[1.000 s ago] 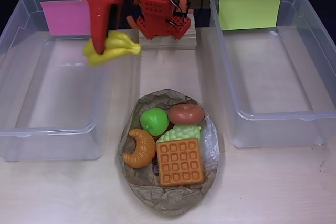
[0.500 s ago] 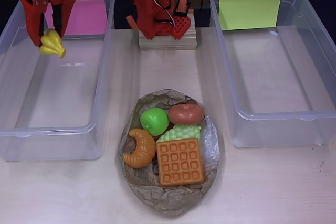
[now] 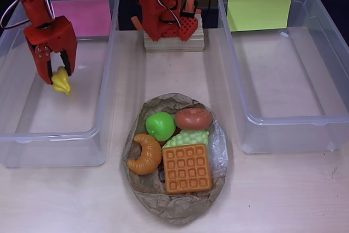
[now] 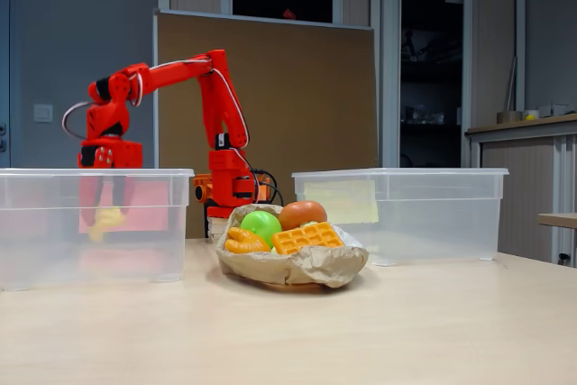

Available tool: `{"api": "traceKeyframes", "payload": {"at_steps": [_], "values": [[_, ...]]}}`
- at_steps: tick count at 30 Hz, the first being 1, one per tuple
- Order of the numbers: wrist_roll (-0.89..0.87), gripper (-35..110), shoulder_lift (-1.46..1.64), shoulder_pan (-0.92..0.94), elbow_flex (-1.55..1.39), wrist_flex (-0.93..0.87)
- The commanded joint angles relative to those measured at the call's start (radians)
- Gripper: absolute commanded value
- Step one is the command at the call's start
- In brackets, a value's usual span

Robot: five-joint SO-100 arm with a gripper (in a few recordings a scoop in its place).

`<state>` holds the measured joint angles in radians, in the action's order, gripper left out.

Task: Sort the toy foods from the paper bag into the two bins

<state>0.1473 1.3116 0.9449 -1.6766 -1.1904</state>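
Presently, claw: the red claw (image 3: 59,75) is being opened to release the yellow bananas (image 3: 61,81), which are being shown between its two fingers inside the left bin in the overhead view.
Bananas: they are being released above the bin's floor, as is seen through the clear wall in the fixed view (image 4: 107,218); whether they are touching the floor cannot be told.
Left bin: the clear tub with the pink sheet (image 3: 82,16) is being entered from above by the arm; its rim (image 3: 107,69) is lying just beside the paper bag's side of the worktop.
Right bin: the clear tub with the yellow-green sheet (image 3: 259,10) is being shown well apart from the claw, on the far side of the bag.
Paper bag: the crumpled brown bag (image 3: 174,203) is being used as a bed for the remaining toys, between the two bins on the pale worktop (image 3: 283,195).
Toys on the bag: a green apple (image 3: 160,125), a brown donut (image 3: 193,118), pale green grapes (image 3: 188,137), an orange croissant (image 3: 145,154) and an orange waffle (image 3: 187,168) are being shown packed close together, touching one another.
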Motion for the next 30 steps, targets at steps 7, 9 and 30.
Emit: {"api": "traceKeyframes", "payload": {"at_steps": [7,9,30], "values": [[0.011,21,-0.043,0.012,-0.04,0.058],[0.017,22,-0.043,0.011,-0.048,0.058],[0.08,35,0.311,-0.095,-0.072,-0.083]]}}
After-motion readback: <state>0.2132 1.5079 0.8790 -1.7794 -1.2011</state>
